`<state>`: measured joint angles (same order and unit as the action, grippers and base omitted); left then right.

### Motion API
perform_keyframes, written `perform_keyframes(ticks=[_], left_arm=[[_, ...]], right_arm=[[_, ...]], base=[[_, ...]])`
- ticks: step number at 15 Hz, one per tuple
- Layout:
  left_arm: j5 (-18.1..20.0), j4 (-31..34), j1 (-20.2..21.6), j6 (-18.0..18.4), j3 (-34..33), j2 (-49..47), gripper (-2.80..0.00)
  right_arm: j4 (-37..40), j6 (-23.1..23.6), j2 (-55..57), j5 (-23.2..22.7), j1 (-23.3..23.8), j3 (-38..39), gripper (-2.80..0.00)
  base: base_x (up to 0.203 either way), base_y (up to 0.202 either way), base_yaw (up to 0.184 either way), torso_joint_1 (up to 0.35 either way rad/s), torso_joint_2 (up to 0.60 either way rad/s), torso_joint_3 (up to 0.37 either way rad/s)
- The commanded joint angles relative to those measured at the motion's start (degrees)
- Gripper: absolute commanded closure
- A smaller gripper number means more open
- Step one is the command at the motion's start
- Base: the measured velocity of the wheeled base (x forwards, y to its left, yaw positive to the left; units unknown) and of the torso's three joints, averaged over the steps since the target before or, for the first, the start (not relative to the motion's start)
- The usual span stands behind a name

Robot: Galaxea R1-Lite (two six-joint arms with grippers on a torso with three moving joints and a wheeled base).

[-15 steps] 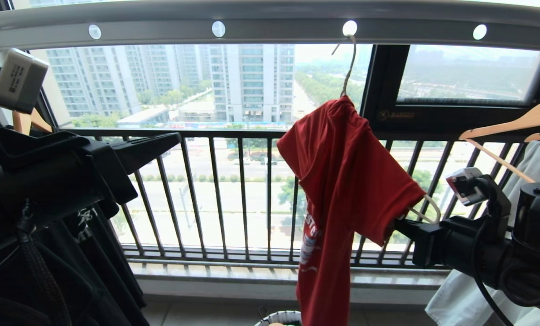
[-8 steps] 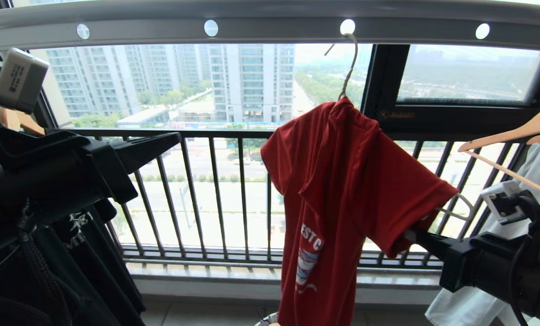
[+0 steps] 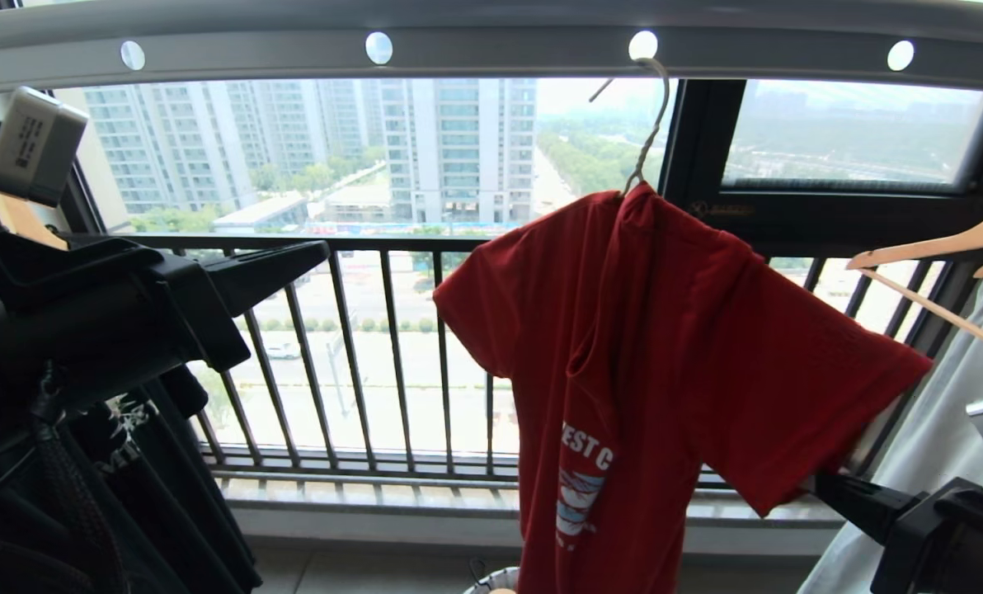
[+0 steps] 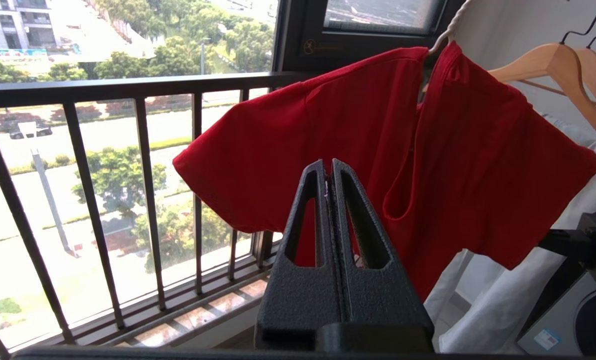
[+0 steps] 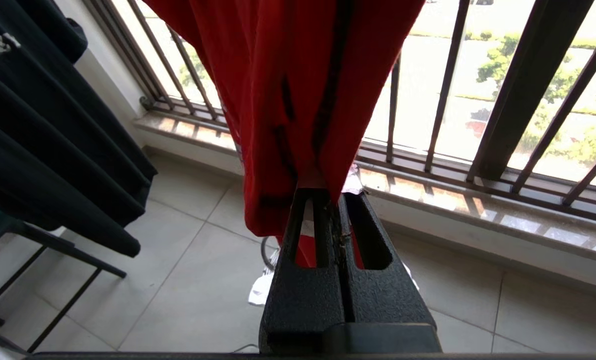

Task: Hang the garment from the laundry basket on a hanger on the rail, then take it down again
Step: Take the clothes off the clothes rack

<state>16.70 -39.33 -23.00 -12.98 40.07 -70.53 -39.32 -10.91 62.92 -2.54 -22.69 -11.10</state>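
Note:
The red garment [image 3: 648, 346] hangs on the cream wire hanger [image 3: 652, 124], whose hook sits in a hole of the grey rail [image 3: 500, 49]. My right gripper [image 3: 821, 487] is low at the right, shut on the hem of the garment's right sleeve, which is stretched out towards it. From the right wrist, the cloth [image 5: 288, 100] hangs at the tips of the shut gripper [image 5: 328, 195]. My left gripper [image 3: 322, 247] stays at the left, shut and empty, apart from the garment [image 4: 458, 150]. Only the rim of the laundry basket [image 3: 491, 582] shows, on the floor below.
Black garments [image 3: 129, 495] hang at the left behind my left arm. Wooden hangers [image 3: 937, 247] and a pale grey garment [image 3: 945, 429] hang at the right, close to my right arm. The black railing [image 3: 359, 363] and a dark window frame [image 3: 698, 165] stand behind.
My right gripper has moved right, drawing the sleeve out over the hanger's end, which no longer shows. The garment has spread wider. The left arm has kept still.

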Motion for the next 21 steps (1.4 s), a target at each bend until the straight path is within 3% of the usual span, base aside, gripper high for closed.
perform_keyframes(ticks=[1, 3, 11, 17, 21], left_arm=[[0.1, -0.2, 0.0, -0.1, 0.0, 0.2, 0.0], [0.1, -0.2, 0.0, -0.1, 0.0, 0.3, 0.0], [-0.1, -0.2, 0.1, -0.2, 0.1, 0.2, 0.0], [-1.6, -0.2, 0.0, -0.2, 0.4, -0.1, 0.0], [-1.6, -0.2, 0.0, -0.2, 0.3, -0.1, 0.0]], right_arm=[[0.9, -0.7, -3.5, 0.0, 1.2, 1.4, 0.0], [1.4, -2.8, -3.9, 0.2, 2.5, 1.4, 0.0], [2.8, -3.0, -8.4, 0.1, 7.5, 5.7, 0.0], [21.1, -3.0, -21.4, 0.1, 7.6, 2.7, 0.0], [23.2, -3.0, -22.2, 0.6, 7.6, 2.1, 0.0]], base=[[0.0, 0.0, 0.0, 0.0, 0.0, 0.0], [0.0, 0.0, 0.0, 0.0, 0.0, 0.0], [0.0, 0.0, 0.0, 0.0, 0.0, 0.0], [0.0, 0.0, 0.0, 0.0, 0.0, 0.0], [0.0, 0.0, 0.0, 0.0, 0.0, 0.0]])
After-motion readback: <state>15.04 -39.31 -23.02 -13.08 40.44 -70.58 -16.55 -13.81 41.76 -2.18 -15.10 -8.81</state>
